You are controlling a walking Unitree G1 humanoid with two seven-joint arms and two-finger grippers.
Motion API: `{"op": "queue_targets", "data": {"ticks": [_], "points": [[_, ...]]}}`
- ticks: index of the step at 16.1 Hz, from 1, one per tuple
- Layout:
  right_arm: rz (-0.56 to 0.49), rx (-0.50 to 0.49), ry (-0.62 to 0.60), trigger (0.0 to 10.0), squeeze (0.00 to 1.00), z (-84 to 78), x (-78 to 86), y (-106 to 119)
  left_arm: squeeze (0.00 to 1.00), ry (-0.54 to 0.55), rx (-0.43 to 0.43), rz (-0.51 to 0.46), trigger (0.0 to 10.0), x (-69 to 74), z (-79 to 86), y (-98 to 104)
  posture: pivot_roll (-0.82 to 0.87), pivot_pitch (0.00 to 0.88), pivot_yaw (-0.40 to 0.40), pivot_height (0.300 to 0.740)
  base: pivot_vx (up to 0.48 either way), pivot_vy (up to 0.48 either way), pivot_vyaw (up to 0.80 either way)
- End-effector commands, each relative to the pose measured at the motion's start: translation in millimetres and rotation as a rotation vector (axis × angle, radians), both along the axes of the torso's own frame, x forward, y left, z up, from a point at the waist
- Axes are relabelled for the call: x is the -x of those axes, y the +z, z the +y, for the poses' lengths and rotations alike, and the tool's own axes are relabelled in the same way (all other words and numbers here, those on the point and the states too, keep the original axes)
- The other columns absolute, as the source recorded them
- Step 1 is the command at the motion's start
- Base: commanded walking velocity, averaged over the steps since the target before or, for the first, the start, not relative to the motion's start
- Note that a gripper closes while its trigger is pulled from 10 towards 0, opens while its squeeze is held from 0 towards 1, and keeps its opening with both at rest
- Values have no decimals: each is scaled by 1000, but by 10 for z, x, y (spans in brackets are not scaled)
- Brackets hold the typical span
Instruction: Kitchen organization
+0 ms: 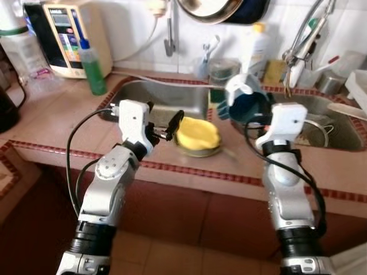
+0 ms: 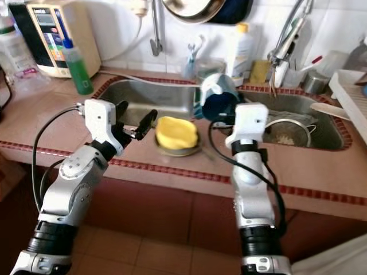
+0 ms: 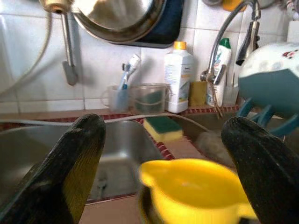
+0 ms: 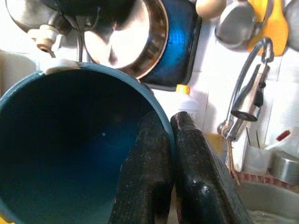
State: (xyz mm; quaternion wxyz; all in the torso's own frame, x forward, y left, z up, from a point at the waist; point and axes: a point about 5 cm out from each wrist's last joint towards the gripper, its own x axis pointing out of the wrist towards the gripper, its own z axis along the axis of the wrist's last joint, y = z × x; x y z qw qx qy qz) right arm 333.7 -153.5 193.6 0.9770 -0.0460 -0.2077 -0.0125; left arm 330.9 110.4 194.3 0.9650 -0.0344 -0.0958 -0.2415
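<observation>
The yellow cup [image 1: 198,134] sat on the surface at the sink's [image 1: 172,97] front rim. The left pincer [image 1: 167,129], fingers spread, hovered just beside it. The right pincer [image 4: 170,158] pinched the blue cup's [image 1: 248,102] rim above the sink. Best approach, probably: center the yellow cup between the fingers before closing.

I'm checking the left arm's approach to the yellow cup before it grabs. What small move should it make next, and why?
Probably ease the left gripper down and to the right, then close. Its fingers stand open above and to the left of the yellow cup without touching it, and the cup sits on the counter edge by the sink. The right gripper is pinching the blue cup's rim.
</observation>
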Motion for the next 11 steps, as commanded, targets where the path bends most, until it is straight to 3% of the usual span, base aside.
{"op": "queue_targets", "data": {"ticks": [1,6,11], "points": [[-22,-5,39,10000,0,112,-8,61,0,29,-9,-14,10000,-14,104,32,-134,0,15,740,0,398,0],[-22,-3,41,10000,0,116,-17,64,0,32,-11,-15,10000,-18,108,33,-133,0,13,740,0,391,0],[-20,6,48,10000,0,128,-24,61,0,3,-3,-36,10000,22,75,47,-128,0,9,740,0,0,0]]}}
